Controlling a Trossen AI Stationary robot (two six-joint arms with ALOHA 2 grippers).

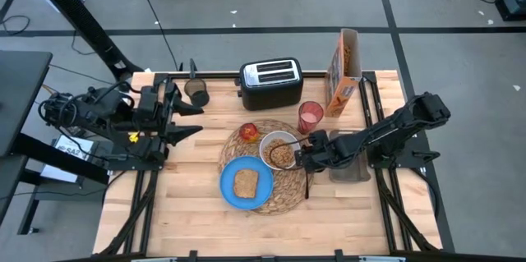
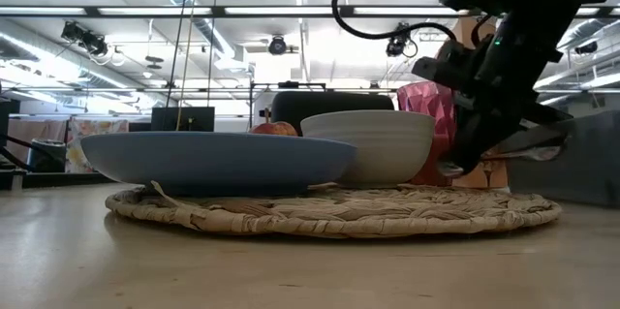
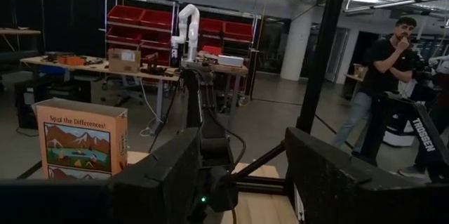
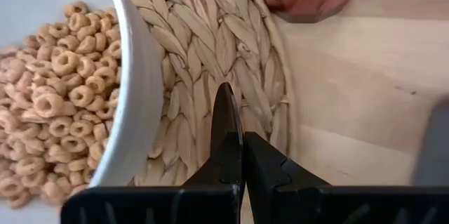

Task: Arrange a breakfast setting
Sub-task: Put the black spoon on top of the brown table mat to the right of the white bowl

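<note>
Setting looked nearly complete: round blue plate [image 1: 246, 184] with toast slice [image 1: 245, 183], cereal-filled white bowl [image 1: 280, 150], small red fruit [image 1: 249, 131] and pink translucent cup [image 1: 310, 117] stood on or beside the round woven straw placemat [image 1: 289, 193], the right gripper [image 1: 305, 153] sat pinched shut on the spoon beside the bowl, the left gripper [image 1: 191, 120] waited part-open at the table's left edge, and the spoon was not yet set down.

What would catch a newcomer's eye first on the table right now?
Probably the woven placemat at the table's centre, carrying a blue plate with toast, a white bowl of cereal rings and a red fruit. The right gripper, shut, sits low beside the bowl, and the pink cup stands just behind.

2 black jointed arms [image 1: 386, 135] with looped black cables, yellow tag.
</note>
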